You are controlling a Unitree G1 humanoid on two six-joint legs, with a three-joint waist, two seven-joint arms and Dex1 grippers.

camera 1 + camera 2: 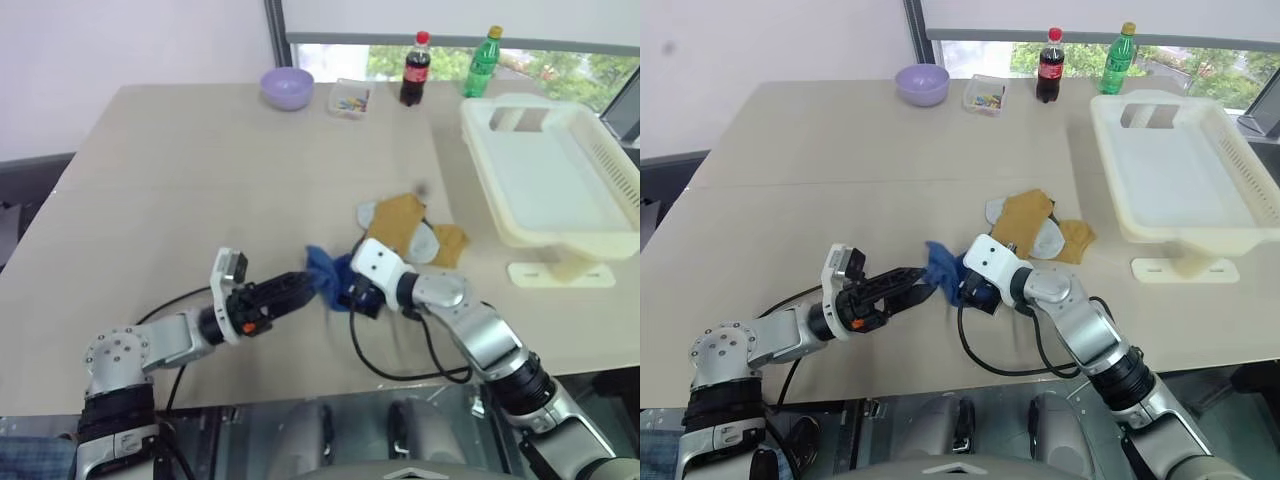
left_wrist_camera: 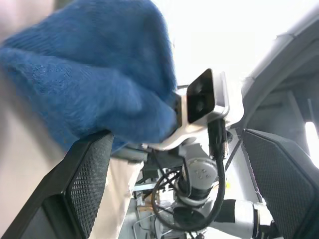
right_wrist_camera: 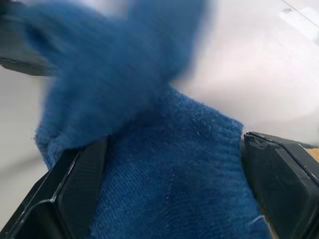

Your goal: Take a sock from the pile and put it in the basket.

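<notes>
The royal-blue sock is bunched up between my two grippers, just left of the pile of mustard and grey socks. My left gripper points right at it and is open; in the left wrist view the sock rests against one finger. My right gripper points left, open, and the sock fills the gap between its fingers. The cream-white basket stands at the far right of the table.
A lilac bowl, a small clear box, a cola bottle and a green bottle line the table's far edge. Black cables lie near the front edge, under my right arm.
</notes>
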